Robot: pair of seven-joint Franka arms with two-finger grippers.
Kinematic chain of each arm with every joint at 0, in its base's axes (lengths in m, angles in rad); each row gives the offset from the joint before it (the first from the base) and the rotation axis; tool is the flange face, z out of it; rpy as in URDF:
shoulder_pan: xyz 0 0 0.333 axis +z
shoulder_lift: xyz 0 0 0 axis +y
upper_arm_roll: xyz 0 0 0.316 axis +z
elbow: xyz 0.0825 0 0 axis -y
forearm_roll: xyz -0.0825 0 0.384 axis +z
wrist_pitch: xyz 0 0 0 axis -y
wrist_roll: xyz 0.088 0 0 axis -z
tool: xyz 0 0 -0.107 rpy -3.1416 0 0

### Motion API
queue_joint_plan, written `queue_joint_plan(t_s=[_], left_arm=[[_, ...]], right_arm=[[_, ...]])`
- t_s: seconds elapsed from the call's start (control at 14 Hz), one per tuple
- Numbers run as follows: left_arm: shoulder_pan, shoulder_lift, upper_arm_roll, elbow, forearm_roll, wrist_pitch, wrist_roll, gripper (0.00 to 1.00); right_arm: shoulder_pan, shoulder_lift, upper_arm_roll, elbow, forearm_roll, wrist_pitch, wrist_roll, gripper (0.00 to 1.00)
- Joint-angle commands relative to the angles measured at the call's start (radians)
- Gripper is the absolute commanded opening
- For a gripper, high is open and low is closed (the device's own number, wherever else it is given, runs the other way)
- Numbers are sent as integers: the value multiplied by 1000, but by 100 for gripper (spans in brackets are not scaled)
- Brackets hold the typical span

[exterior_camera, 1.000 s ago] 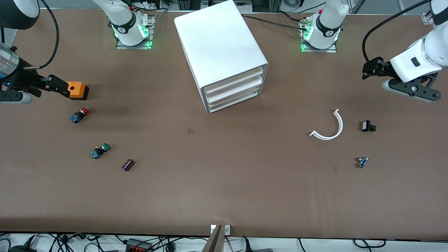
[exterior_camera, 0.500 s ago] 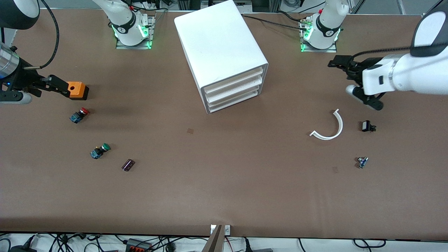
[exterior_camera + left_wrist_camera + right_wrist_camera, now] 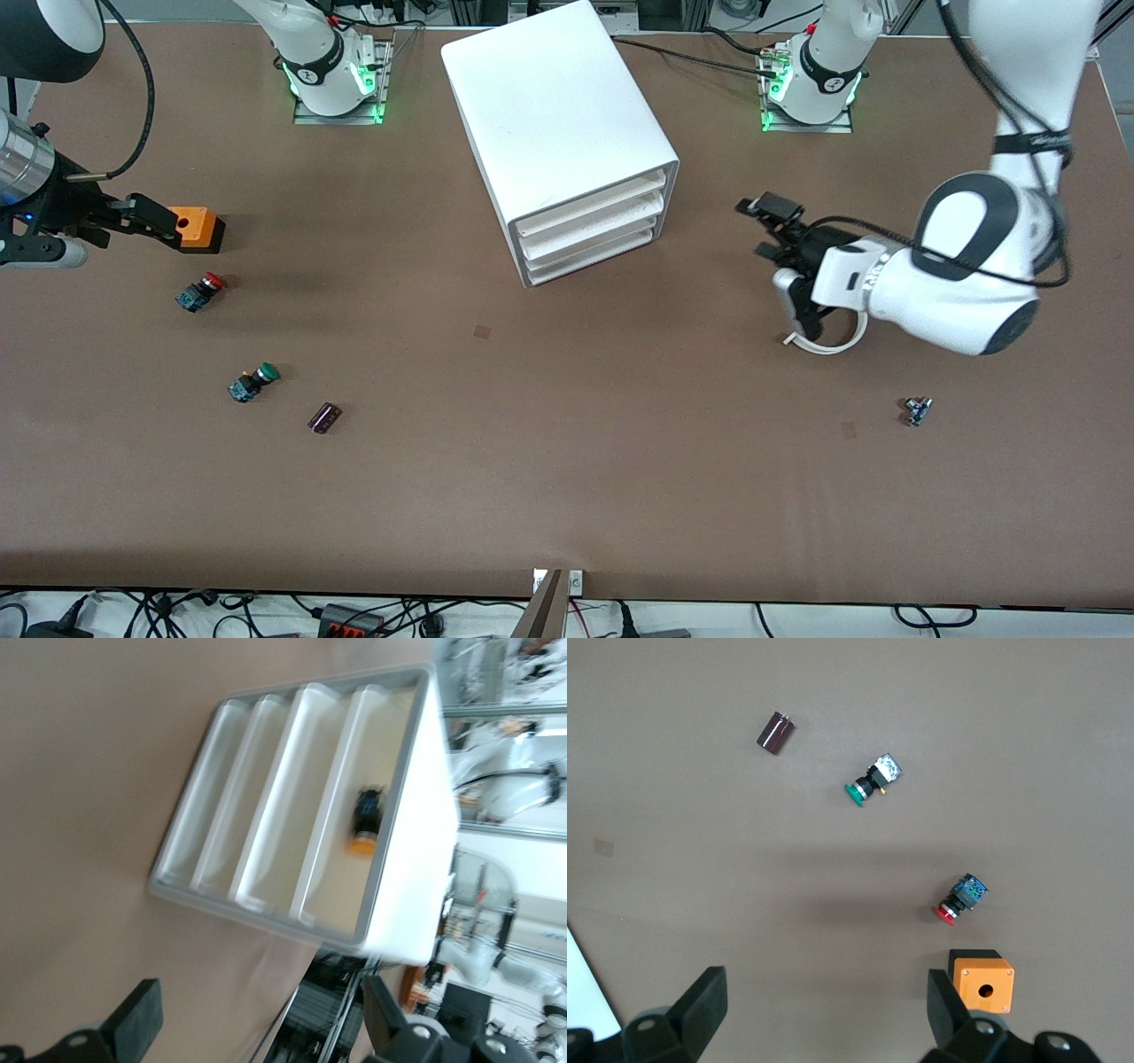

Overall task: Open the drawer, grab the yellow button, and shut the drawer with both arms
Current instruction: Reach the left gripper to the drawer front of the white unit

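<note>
Low in the frame, a small blue part lies toward the left arm's end of the table, a dark cylinder and a green-capped push-button toward the right arm's end. Mid-frame, the left gripper, jaws wide and empty, hangs above the table between a white curved piece and the cabinet. The right gripper, also wide and empty, hangs by an orange box just above a red-capped push-button. At top centre, the cabinet's drawer sits shut; the left wrist view shows the button inside it.
</note>
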Motion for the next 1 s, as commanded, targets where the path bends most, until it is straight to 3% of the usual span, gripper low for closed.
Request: queue_joint_plan(t_s=[0.0, 0.43, 0.79, 0.93], left_arm=[[4, -39, -58, -231, -234, 196, 200, 100], [15, -71, -104, -414, -357, 238, 309, 100], [4, -56, -106, -482, -461, 258, 467, 63], [-3, -50, -112, -499, -483, 261, 472, 59]], right_arm=[[-1, -10, 3, -7, 3, -4, -2, 100], [11, -10, 2, -7, 3, -4, -1, 100], [13, -5, 2, -7, 3, -5, 2, 100], [11, 3, 2, -7, 3, -7, 2, 100]])
